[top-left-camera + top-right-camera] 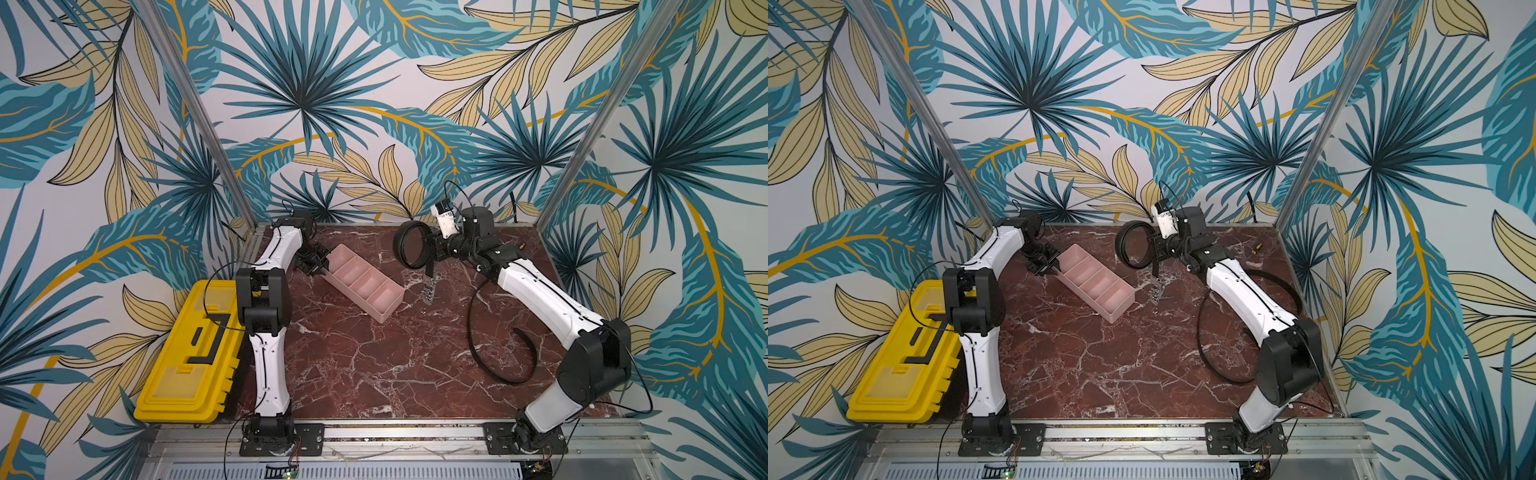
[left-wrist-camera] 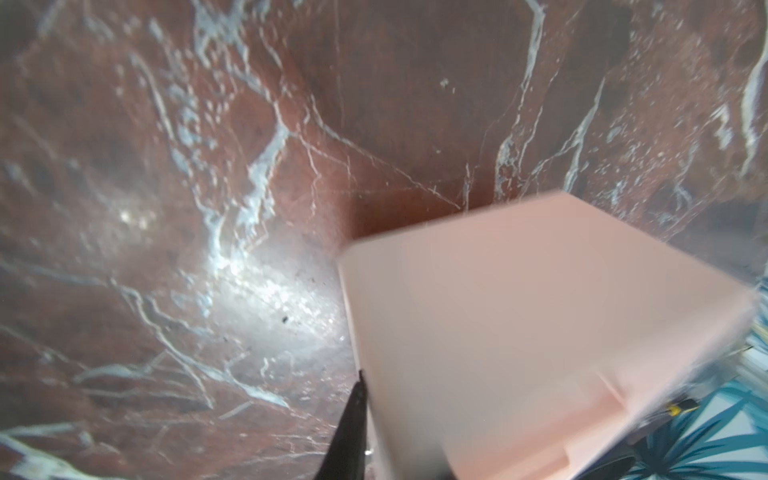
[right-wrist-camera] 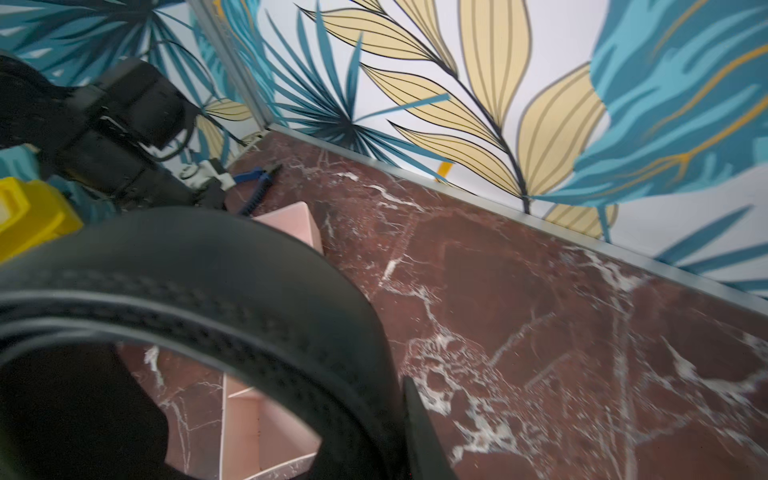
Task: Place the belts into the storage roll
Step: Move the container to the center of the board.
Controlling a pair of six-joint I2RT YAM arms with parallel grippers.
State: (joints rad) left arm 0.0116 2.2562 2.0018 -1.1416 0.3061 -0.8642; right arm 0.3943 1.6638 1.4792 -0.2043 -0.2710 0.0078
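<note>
**Desk holdings: one pink tray, two black belts**

- Pink tray (image 1: 363, 282): four compartments in a row. It lies slantwise on the red marble desk (image 1: 374, 374), towards the back wall. Both belts are outside it.
- Coiled belt (image 1: 411, 245): wound into an upright wheel-like ring and held above the desk, near the tray on the side away from the left arm (image 1: 266, 332). The right jaws are clamped on the ring's rim. A short tail with the silver buckle (image 1: 429, 291) hangs from the grip towards the desk, and I cannot tell whether it touches. In the right wrist view the ring (image 3: 208, 270) fills the foreground, with a corner of the tray visible through its hole.
- Loose belt (image 1: 528, 347): lies on the desk in an open curve, well apart from the tray. It is past the coiled belt and partly under the right arm (image 1: 548, 307).
- Left jaws: at the tray's back end. The left wrist view shows one black fingertip (image 2: 353, 424) just beside the end wall of the tray (image 2: 519, 332). Its partner is hidden, and the jaws are only slightly open; I cannot tell whether they grip.
- Yellow toolbox (image 1: 187, 353): closed, beyond the left arm from the tray, beside the desk's edge.
</note>
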